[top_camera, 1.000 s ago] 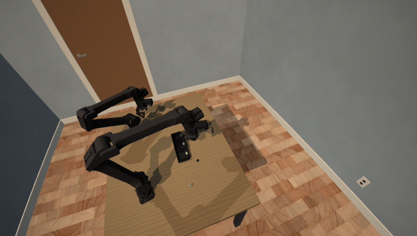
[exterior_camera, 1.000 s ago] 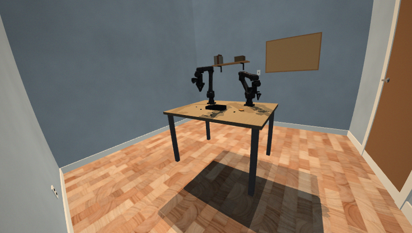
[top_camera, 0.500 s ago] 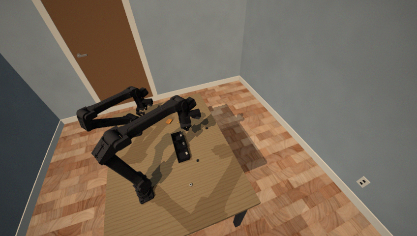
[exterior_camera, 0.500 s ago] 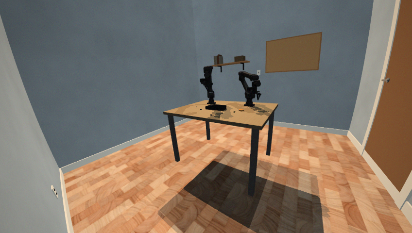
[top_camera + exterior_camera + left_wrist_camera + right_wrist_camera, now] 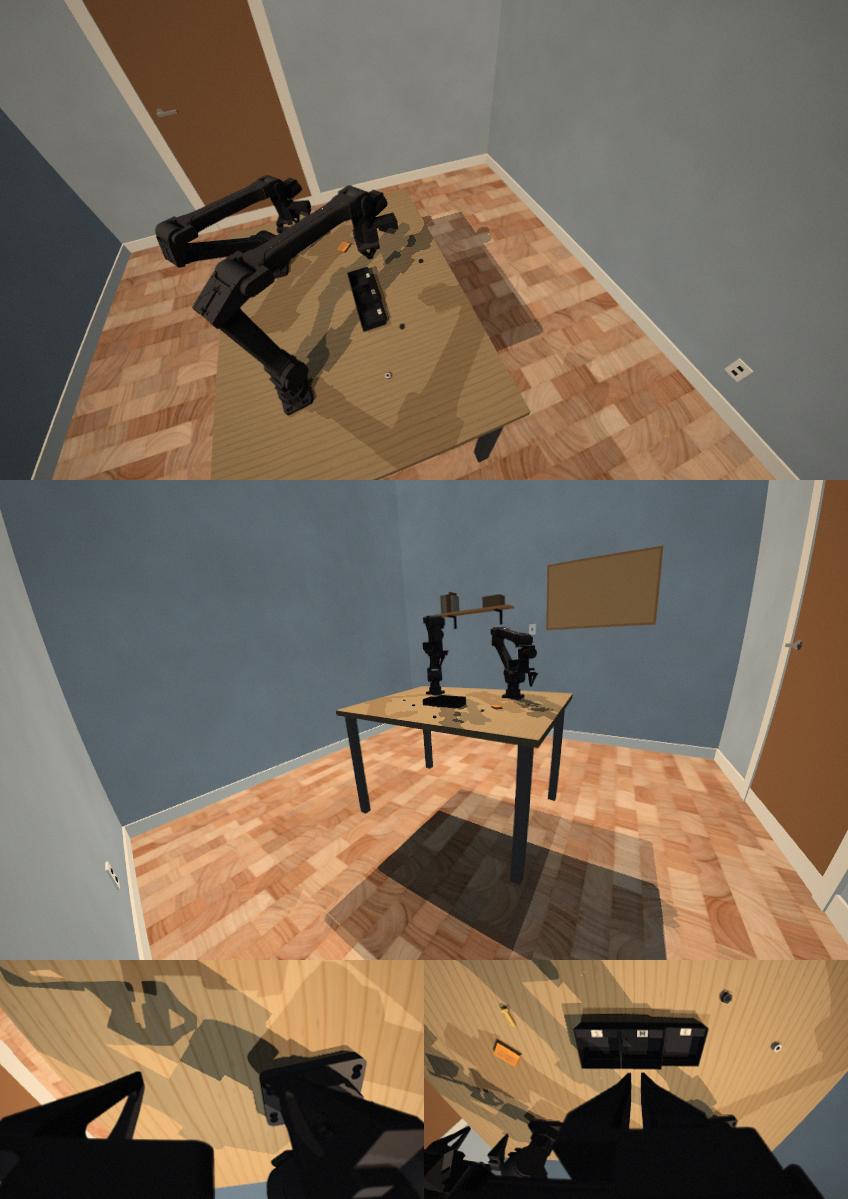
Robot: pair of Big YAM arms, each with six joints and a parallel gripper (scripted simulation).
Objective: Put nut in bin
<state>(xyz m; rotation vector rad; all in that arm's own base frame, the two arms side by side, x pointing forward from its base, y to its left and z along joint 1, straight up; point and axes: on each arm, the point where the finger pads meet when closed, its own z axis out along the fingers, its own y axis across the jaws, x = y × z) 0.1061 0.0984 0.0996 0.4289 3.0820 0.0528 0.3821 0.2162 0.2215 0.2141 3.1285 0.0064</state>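
A black row of three bins (image 5: pixel 368 297) lies mid-table; in the right wrist view (image 5: pixel 640 1042) the compartment marked S (image 5: pixel 596 1045) is the left one, the far end in the top view. Two dark nuts (image 5: pixel 420 260) (image 5: pixel 402 325) and a silvery nut (image 5: pixel 387 375) lie on the table beside the bins; the right wrist view shows a dark one (image 5: pixel 725 996) and the silvery one (image 5: pixel 776 1047). My right gripper (image 5: pixel 367 252) (image 5: pixel 636 1079) hangs high above the far end of the bins, fingers nearly together, nothing seen between them. My left gripper (image 5: pixel 285 223) (image 5: pixel 211 1079) is open and empty near the table's far edge.
An orange block (image 5: pixel 342 246) (image 5: pixel 507 1053) and a small yellow bolt (image 5: pixel 508 1015) lie beyond the bins' S end. The right arm's base (image 5: pixel 291 392) stands near the table's front left edge. The table edges are not close on all sides.
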